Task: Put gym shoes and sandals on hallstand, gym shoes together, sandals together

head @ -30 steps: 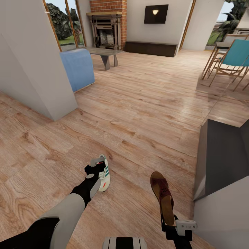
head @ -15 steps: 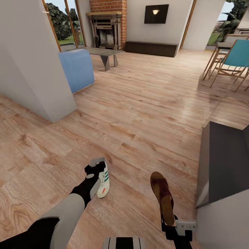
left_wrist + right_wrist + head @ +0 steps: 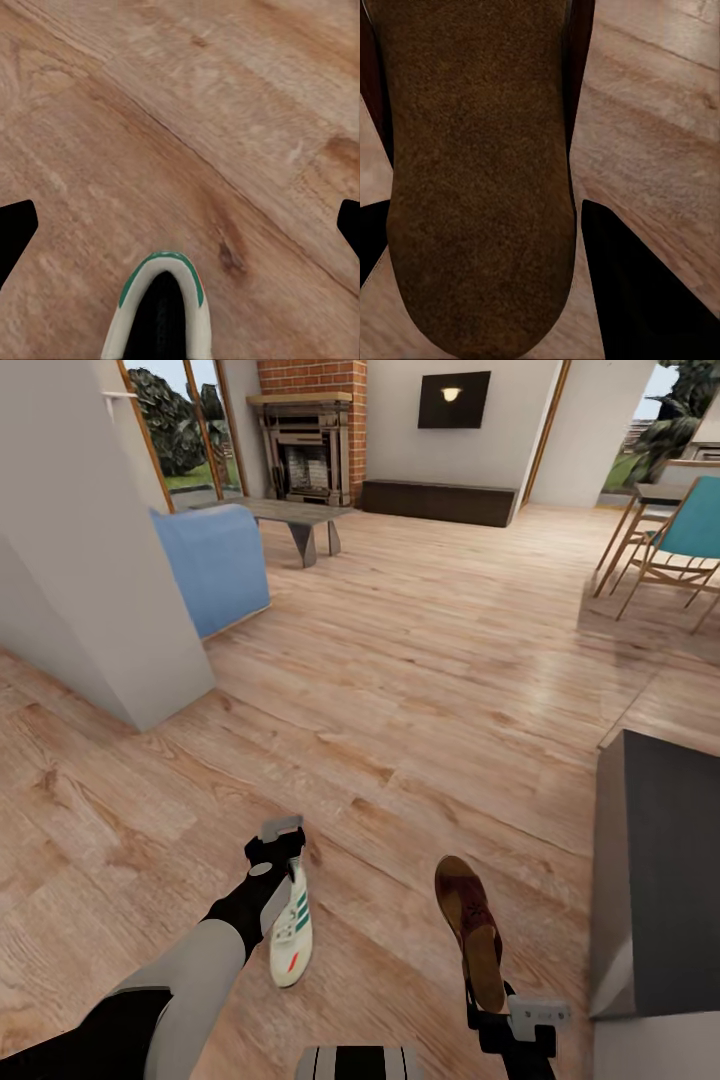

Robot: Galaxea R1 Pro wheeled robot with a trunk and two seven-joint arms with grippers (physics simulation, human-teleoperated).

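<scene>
One gym shoe, white with green stripes and an orange patch, lies on the corridor floor just below my left gripper. In the left wrist view its green-lined collar sits apart from the wide-spread black fingertips, so that gripper is open. My right gripper is shut on the heel end of a brown sandal, which points away from me. The sandal's brown suede face covers much of the right wrist view. A low grey unit with a dark top stands at the right edge; I cannot tell whether it is the hallstand.
A white wall corner juts in at the left, with a blue armchair and a grey coffee table behind it. A brick fireplace and a dark bench line the far wall. Wooden chairs stand far right.
The whole view has shifted, so the camera moved. The gym shoe has slid down from under the left gripper, nearer to me. The sandal stays fixed in the right gripper.
</scene>
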